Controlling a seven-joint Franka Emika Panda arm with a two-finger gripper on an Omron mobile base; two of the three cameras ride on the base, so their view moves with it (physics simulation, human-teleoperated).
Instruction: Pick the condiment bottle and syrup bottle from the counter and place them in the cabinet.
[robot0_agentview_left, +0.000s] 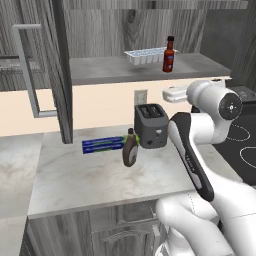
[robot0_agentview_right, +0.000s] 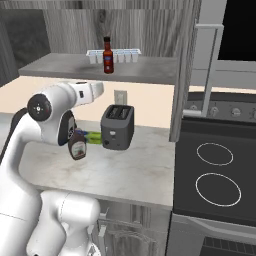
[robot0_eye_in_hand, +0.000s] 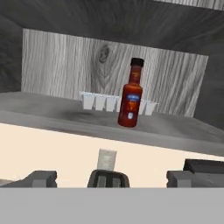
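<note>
The condiment bottle (robot0_agentview_left: 169, 55) (robot0_agentview_right: 107, 55) (robot0_eye_in_hand: 131, 96), red with a black cap, stands upright on the cabinet (robot0_agentview_left: 110, 70) (robot0_agentview_right: 65, 67) shelf. My gripper (robot0_agentview_left: 167, 94) (robot0_agentview_right: 101, 88) (robot0_eye_in_hand: 113, 179) hangs open and empty in front of the shelf and below it, apart from the bottle. In the hand view the bottle is up and ahead, between my spread fingertips (robot0_eye_in_hand: 41, 178). The brown syrup bottle (robot0_agentview_left: 131, 149) (robot0_agentview_right: 78, 146) stands on the counter (robot0_agentview_left: 90, 180) (robot0_agentview_right: 135, 170), left of the toaster and partly in front of my arm in the right base view.
A dark toaster (robot0_agentview_left: 151, 125) (robot0_agentview_right: 117, 127) stands on the counter under my hand. A white ice tray (robot0_agentview_left: 145, 55) (robot0_eye_in_hand: 100, 102) sits on the shelf behind the red bottle. A blue-green box (robot0_agentview_left: 102, 145) lies by the syrup bottle. The cabinet doors (robot0_agentview_left: 30, 70) (robot0_agentview_right: 192, 75) stand open; a black stove (robot0_agentview_right: 217, 175) is on the right.
</note>
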